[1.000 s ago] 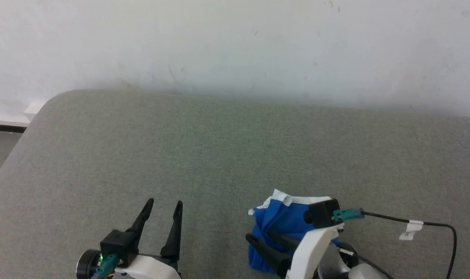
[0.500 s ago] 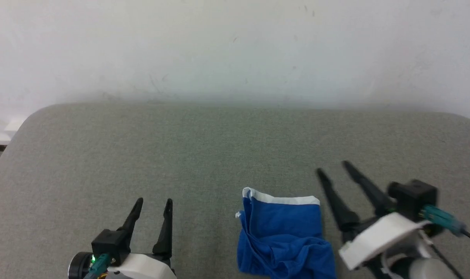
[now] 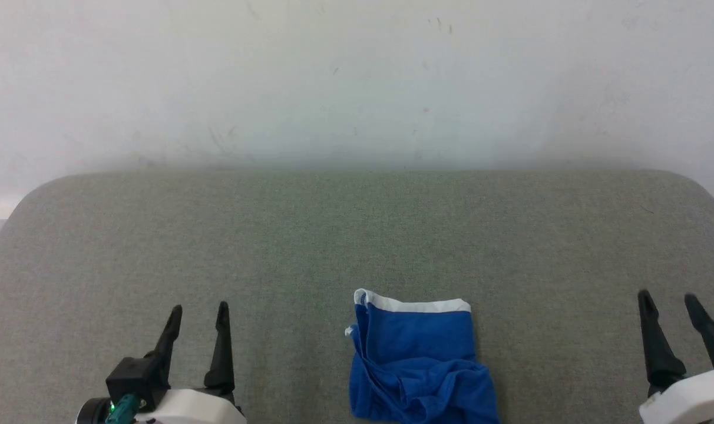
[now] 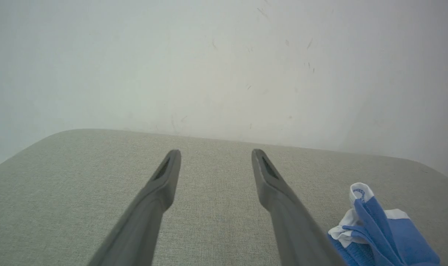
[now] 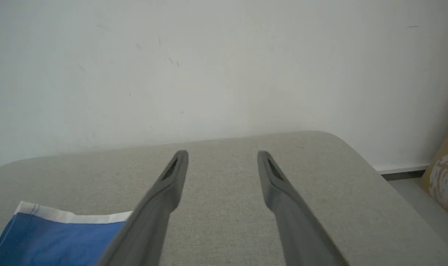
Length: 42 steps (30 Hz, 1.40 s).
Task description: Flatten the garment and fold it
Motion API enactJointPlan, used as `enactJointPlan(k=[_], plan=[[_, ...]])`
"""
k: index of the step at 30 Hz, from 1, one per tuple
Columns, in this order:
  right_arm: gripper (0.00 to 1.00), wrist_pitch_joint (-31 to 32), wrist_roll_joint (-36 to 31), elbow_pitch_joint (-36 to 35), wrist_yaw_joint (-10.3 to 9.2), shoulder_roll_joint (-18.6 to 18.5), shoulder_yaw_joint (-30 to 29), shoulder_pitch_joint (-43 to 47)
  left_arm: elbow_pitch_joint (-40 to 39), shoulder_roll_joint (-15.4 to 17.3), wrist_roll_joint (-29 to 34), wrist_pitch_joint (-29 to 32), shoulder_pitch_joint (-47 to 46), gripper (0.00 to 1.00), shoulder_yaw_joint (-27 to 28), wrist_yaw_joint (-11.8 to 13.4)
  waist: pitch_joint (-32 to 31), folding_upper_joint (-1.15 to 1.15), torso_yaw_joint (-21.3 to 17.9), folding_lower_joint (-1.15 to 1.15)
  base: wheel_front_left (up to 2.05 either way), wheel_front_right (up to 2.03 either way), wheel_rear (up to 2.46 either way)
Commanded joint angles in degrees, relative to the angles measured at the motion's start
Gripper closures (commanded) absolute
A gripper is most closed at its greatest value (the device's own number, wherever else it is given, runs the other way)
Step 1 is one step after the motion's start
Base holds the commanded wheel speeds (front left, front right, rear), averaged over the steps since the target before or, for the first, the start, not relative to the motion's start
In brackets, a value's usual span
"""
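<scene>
The garment [image 3: 417, 359] is a royal-blue bundle with a white band along its far edge, lying folded and a bit rumpled at its near end on the grey table [image 3: 357, 235], near the front edge. My left gripper [image 3: 198, 309] stands open at the lower left, well apart from the cloth. At the lower right my right gripper [image 3: 669, 297] is open too, clear of the cloth. The garment [image 4: 379, 229] lies at the lower right in the left wrist view, beside the open left gripper [image 4: 214, 153]. The right wrist view has the garment [image 5: 57, 236] at lower left, with the right gripper [image 5: 222, 153] empty.
A white wall [image 3: 357, 76] rises right behind the table's far edge. The table has rounded far corners. Floor and a brown patterned object [image 5: 445, 177] lie past the table's right edge in the right wrist view.
My right gripper has come off the garment and swung out to the right, leaving the cloth lying on the table. The head camera has shifted. My left gripper kept its pose.
</scene>
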Motion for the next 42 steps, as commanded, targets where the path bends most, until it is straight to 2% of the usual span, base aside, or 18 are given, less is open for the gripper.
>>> enactJointPlan(k=[1,4,7,11,15,22,32,33,34,35,36,42], plan=[[0.00,0.9,0.9,0.8,-0.04,0.2,-0.6,0.6,-0.2,0.0,-0.2,-0.3,0.9,0.00,0.3,0.3,0.1,-0.01,-0.1,0.00,0.00,0.00,0.00],[0.00,6.5,5.2,5.6,-0.04,-0.1,-3.0,-0.6,-0.4,0.0,-0.2,-0.3,1.2,0.00,0.8,0.4,0.2,-0.01,-0.2,0.00,0.00,0.00,0.00],[0.00,15.0,9.0,11.8,-0.04,-1.3,-3.1,-3.1,-0.5,-0.1,-0.1,-0.3,1.1,0.00,0.9,0.2,0.6,-0.01,0.2,0.00,0.00,0.00,0.00],[0.00,26.4,12.8,18.5,-0.04,-2.3,0.0,-7.5,-0.4,-0.4,0.3,-0.3,0.5,0.00,0.5,-0.1,1.2,-0.01,1.4,0.00,0.00,0.00,0.00],[0.00,33.7,15.5,22.5,-0.04,-1.7,4.7,-12.4,-0.2,-0.9,0.7,-0.3,-0.1,0.00,-0.1,-0.5,1.9,-0.01,2.7,0.00,0.00,0.00,0.00],[0.00,35.8,16.2,31.8,-0.04,-0.5,12.2,-18.9,0.8,-1.8,1.1,-0.3,-1.9,0.00,-1.2,-1.5,2.9,-0.01,5.3,0.00,0.00,0.00,0.00],[0.00,35.6,16.3,45.0,-0.04,0.5,20.4,-20.8,1.8,-2.8,1.7,-0.3,-2.8,0.00,-1.4,-2.3,3.9,-0.01,6.8,0.00,0.00,0.00,0.00],[0.17,35.6,16.4,45.9,-0.04,0.5,21.0,-21.0,2.0,-2.8,1.7,-0.3,-2.8,0.00,-1.3,-2.4,3.9,-0.01,6.8,0.00,0.00,0.00,0.00],[0.62,35.7,16.6,46.8,-0.04,0.6,21.6,-21.1,2.1,-2.9,1.8,-0.3,-2.8,0.00,-1.3,-2.4,3.9,-0.01,6.7,0.00,0.00,0.00,0.00],[0.89,35.9,17.0,47.5,-0.04,0.6,22.1,-21.2,2.2,-2.9,1.8,-0.3,-2.8,0.00,-1.3,-2.5,3.8,-0.01,6.7,0.00,0.00,0.00,0.00],[1.00,35.9,17.3,48.0,-0.04,0.6,22.5,-21.3,2.3,-3.0,1.9,-0.3,-2.8,0.00,-1.3,-2.6,3.6,-0.01,6.6,0.00,0.00,0.00,0.00],[1.00,34.0,18.6,46.3,-0.04,0.6,25.8,-23.2,2.8,-3.0,2.0,-0.3,-2.2,0.00,-1.0,-2.7,2.2,-0.01,5.6,0.00,0.00,0.00,0.00]])
